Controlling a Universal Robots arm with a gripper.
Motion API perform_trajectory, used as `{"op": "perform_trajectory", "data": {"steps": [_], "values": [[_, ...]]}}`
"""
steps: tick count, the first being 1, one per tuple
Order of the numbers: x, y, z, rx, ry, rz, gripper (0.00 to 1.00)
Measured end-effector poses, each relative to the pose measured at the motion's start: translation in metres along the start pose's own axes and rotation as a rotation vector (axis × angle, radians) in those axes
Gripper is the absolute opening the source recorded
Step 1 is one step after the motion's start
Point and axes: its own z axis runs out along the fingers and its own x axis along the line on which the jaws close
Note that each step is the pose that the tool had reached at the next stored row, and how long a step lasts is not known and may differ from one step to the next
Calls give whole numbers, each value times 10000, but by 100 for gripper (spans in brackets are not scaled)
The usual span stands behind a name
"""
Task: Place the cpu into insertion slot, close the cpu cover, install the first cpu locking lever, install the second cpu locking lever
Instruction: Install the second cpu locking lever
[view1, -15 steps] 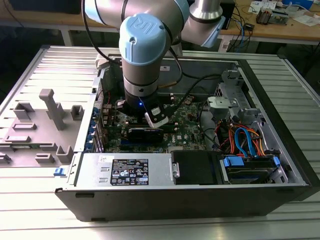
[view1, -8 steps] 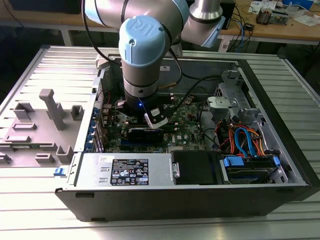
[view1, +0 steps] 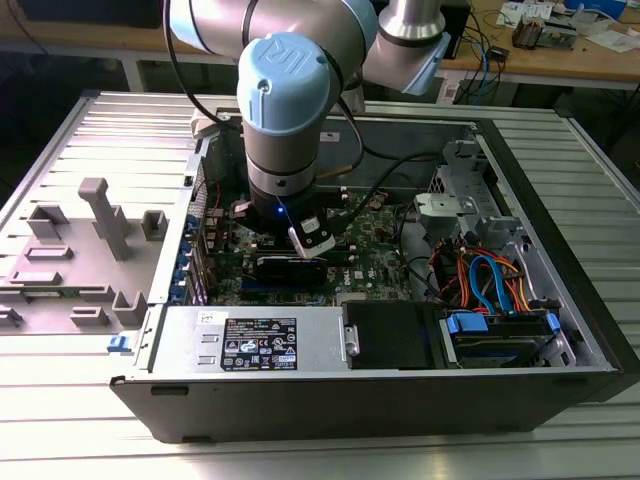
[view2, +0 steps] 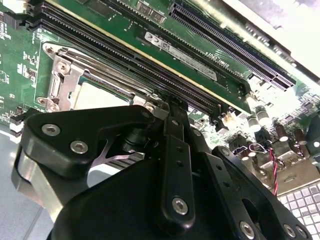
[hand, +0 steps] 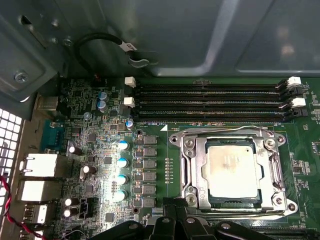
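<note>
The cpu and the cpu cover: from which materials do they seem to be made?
The cpu top looks like dull silver-grey metal with a matte finish, since it glares only softly. The cpu cover looks like thin bright metal, probably steel: shiny, with sharp reflections.

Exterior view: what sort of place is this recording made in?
Probably an electronics lab or workshop: an open computer case lies on a ribbed metal table, and a cluttered wooden bench with cables stands behind.

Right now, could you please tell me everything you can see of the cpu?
The small flat square cpu with a dull silver-grey metal top lies level in the square black-rimmed insertion slot on the green motherboard. The thin shiny silver cpu cover frame sits down around it, its top showing through the window.
</note>
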Motion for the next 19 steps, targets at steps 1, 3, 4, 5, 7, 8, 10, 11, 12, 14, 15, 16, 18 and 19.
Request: {"op": "perform_trajectory", "data": {"steps": [1,3,4,5,7,8,10,11,12,14,15,16,18,19], "values": [[0,0,-2,1,1,0,11],[1,1,-4,14,2,1,11],[1,1,-5,22,2,1,11],[1,2,-4,57,2,2,11],[1,2,-8,111,3,3,11],[1,3,-14,118,4,3,11],[1,7,-27,117,1,2,11],[2,8,-34,117,1,2,11],[2,13,-51,117,3,2,11],[3,23,-86,115,2,2,11],[3,27,-99,116,2,3,11],[4,33,-121,116,3,2,11],[4,43,-159,116,3,2,11],[5,50,-184,115,2,3,11]]}}
